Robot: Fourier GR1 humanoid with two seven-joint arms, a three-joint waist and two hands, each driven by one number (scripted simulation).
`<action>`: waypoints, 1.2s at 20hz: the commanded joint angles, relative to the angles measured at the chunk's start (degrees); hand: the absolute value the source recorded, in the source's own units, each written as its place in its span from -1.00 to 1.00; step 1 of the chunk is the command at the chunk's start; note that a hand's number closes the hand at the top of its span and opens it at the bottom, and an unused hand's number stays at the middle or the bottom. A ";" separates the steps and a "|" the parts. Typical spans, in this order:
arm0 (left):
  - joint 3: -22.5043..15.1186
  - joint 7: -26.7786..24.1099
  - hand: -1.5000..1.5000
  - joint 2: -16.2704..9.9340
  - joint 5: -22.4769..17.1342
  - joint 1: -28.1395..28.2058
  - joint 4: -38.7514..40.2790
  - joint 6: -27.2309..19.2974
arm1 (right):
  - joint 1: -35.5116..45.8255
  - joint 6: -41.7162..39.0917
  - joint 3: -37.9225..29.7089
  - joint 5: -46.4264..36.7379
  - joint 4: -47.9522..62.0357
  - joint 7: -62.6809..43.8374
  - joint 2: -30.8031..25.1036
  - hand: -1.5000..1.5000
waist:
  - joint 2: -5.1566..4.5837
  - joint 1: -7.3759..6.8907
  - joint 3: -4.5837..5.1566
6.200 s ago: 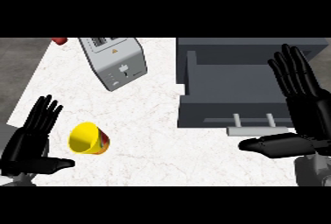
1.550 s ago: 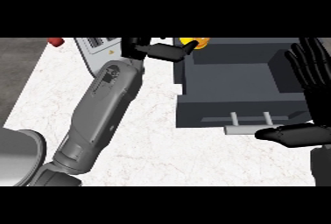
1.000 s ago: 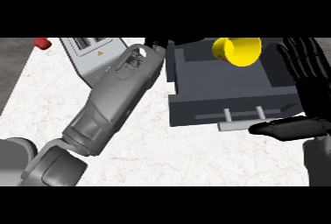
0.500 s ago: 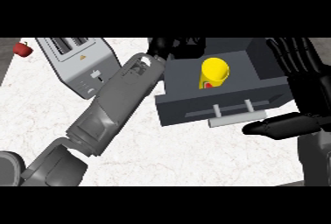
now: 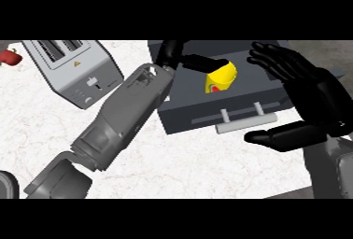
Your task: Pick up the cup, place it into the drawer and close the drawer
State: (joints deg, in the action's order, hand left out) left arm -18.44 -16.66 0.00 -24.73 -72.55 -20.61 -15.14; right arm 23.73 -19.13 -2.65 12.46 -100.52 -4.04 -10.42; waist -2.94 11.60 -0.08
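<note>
The yellow cup (image 5: pixel 222 77) stands inside the open dark grey drawer (image 5: pixel 186 114), its mouth facing up. My left forearm reaches diagonally across the counter, and my left hand (image 5: pixel 180 55) is over the drawer's back left, thumb stretched out over the cup's rim. My right hand (image 5: pixel 314 91) stands open at the drawer's right side, fingers spread upward and thumb pointing left just below the pale drawer handle (image 5: pixel 241 119).
A silver toaster (image 5: pixel 74 70) sits on the white marble counter (image 5: pixel 41 126) left of the drawer, close to my left forearm. A small red object (image 5: pixel 10 56) lies at the far left edge.
My left hand has carried the cup from the counter up and over into the drawer, and in the last half second the cup has stayed standing there. The right hand has stayed beside the drawer.
</note>
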 commanded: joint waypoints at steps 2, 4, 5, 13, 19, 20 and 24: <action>2.02 -6.06 -1.00 0.00 -5.75 0.75 -3.30 2.47 | 0.18 -9.78 4.89 6.80 -0.17 -0.81 -0.80 1.00 | -0.06 0.04 0.07; 2.62 -7.89 -1.00 0.00 -7.82 0.51 -3.61 0.52 | -1.24 -11.41 7.47 7.81 -1.22 -3.50 -0.96 1.00 | 0.52 -0.12 0.10; 2.76 -8.47 -1.00 0.00 -8.36 0.23 -3.65 0.36 | -2.04 -13.68 7.13 8.33 -1.05 -5.02 -3.84 1.00 | 0.90 -1.08 0.09; 3.52 -11.14 -1.00 0.00 -11.61 -0.77 -0.82 -2.43 | -3.63 -17.38 13.29 -6.71 -0.90 -9.20 -11.98 -1.00 | 1.67 -6.37 0.06; 4.98 -15.55 -1.00 0.00 -12.86 2.78 -1.77 0.24 | -9.81 -8.42 18.71 -27.60 0.68 -2.20 -10.76 -1.00 | 2.24 -9.89 0.03; 5.21 -17.64 -1.00 0.00 -13.01 4.38 -1.45 -0.04 | -10.50 -8.34 20.49 -28.82 0.83 -2.10 -10.51 -1.00 | 2.28 -9.92 0.05; 4.74 -16.98 -1.00 -0.02 -13.11 6.88 -3.67 2.43 | -6.81 -3.90 23.71 -36.69 17.85 4.01 -7.92 -1.00 | 2.29 -12.75 0.01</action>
State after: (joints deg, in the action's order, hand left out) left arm -13.73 -32.35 -0.36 -37.83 -68.17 -23.24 -14.43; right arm 15.77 -26.78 17.56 -16.96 -92.75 -3.62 -20.56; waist -0.74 1.16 -0.05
